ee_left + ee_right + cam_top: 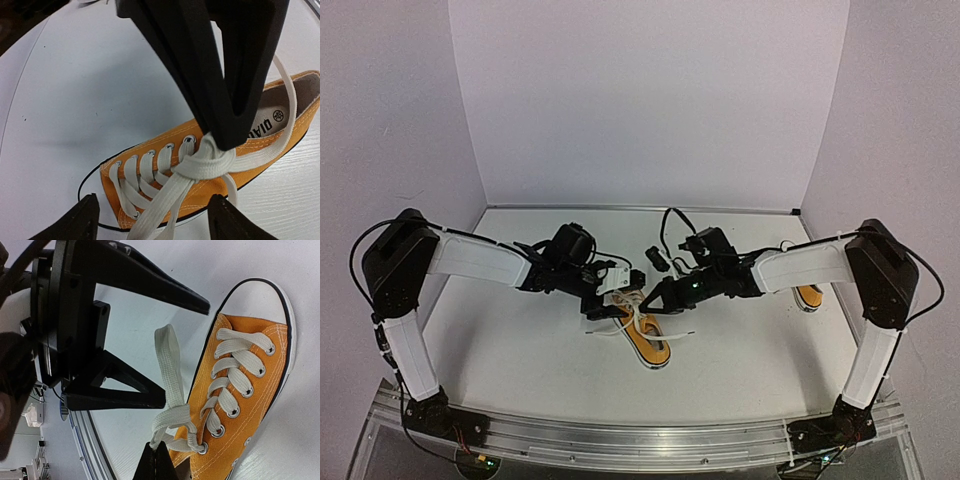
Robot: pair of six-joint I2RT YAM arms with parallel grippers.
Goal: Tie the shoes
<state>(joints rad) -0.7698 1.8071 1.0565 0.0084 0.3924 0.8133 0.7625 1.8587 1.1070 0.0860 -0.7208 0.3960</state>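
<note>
count | orange shoes (650, 347) (809, 298): 2 | robot arms (480, 258) (810, 265): 2 | grippers (604, 309) (647, 304): 2 | table (520, 355): 1

One orange sneaker (648, 346) lies mid-table, laces (200, 167) loosely crossed; second shoe (808, 298) far right.

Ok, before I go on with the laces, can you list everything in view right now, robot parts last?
orange canvas low-top sneakers with white toe caps: two, orange and white; one mid-table between the grippers, the other at the right side, partly hidden.
flat white lace: one set visible, white; threaded on the middle sneaker, crossed at the top eyelets, one part rising as a loop.
table: one, white; under everything.
metal rail: one, silver; along the table's near edge.
left gripper: one, black; open, above the middle sneaker, lace loop between its fingers.
right gripper: one, black; shut on the lace at the crossing.
</note>
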